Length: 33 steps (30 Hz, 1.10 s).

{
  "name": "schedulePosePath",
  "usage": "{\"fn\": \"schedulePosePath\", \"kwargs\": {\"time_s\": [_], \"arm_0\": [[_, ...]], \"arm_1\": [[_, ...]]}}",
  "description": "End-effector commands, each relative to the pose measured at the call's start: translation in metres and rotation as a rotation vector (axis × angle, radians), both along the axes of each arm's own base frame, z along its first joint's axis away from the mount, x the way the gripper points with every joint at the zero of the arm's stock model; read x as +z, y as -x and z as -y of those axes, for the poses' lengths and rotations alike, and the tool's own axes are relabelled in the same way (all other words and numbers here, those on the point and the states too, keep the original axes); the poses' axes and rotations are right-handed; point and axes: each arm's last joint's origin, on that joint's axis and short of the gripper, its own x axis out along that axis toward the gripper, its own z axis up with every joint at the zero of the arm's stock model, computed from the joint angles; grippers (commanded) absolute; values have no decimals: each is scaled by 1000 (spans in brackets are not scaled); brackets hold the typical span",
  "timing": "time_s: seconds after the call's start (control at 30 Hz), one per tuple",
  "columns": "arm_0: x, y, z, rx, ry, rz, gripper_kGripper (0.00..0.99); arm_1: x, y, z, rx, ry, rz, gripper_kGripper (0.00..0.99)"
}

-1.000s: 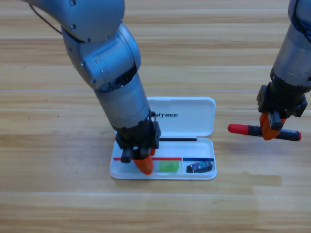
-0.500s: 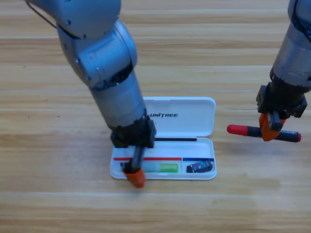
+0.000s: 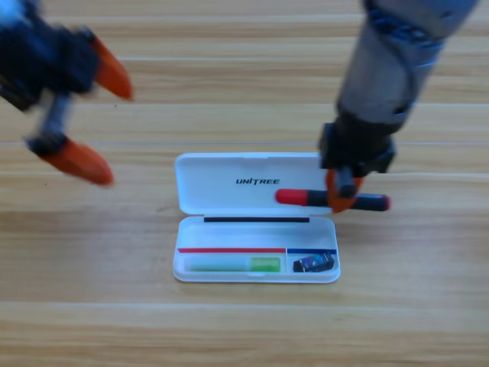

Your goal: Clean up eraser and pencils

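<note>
The white case [image 3: 191, 271] lies open in the middle of the table. In its tray lies the pale green-white pencil [image 3: 233, 264] with its bright green end to the right, and the small dark eraser [image 3: 314, 263] sits in the right compartment. My right gripper [image 3: 342, 196] is shut on the black pencil with the red end [image 3: 332, 199], holding it level over the case's lid and right edge. My left gripper [image 3: 90, 122] is up at the far left, open and holding nothing.
The case's lid [image 3: 229, 182] lies flat behind the tray, printed with a logo. The right arm [image 3: 386, 69] slants down from the top right.
The left gripper left the green-white pencil in the tray and pulled back up to the far left, opening wide. The right gripper carried the black pencil leftward to the case.
</note>
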Motion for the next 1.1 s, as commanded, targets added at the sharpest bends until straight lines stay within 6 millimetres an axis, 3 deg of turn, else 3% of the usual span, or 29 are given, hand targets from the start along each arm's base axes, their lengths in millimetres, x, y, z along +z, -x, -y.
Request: {"fn": "schedulePosePath", "kwargs": {"time_s": [0.03,0.33,0.6,0.97,1.0,1.07,1.1], "arm_0": [[2,-33,-65,143,71,-22,990],[-18,-77,-112,172,174,-73,988],[-36,-81,-123,164,191,-107,985],[-40,-80,-125,161,200,-115,985],[-40,-80,-125,162,199,-116,985],[-43,-79,-126,160,196,-119,985],[-44,-79,-126,160,196,-119,985]], "arm_1": [[-57,0,-52,63,82,-66,0],[-78,-12,-69,71,101,-37,0],[-77,-12,-71,72,97,-32,0],[-77,-12,-70,67,99,-34,0],[-77,-12,-70,66,98,-34,141],[-74,-11,-69,63,100,-34,686],[-70,-11,-68,59,97,-30,854]]}}
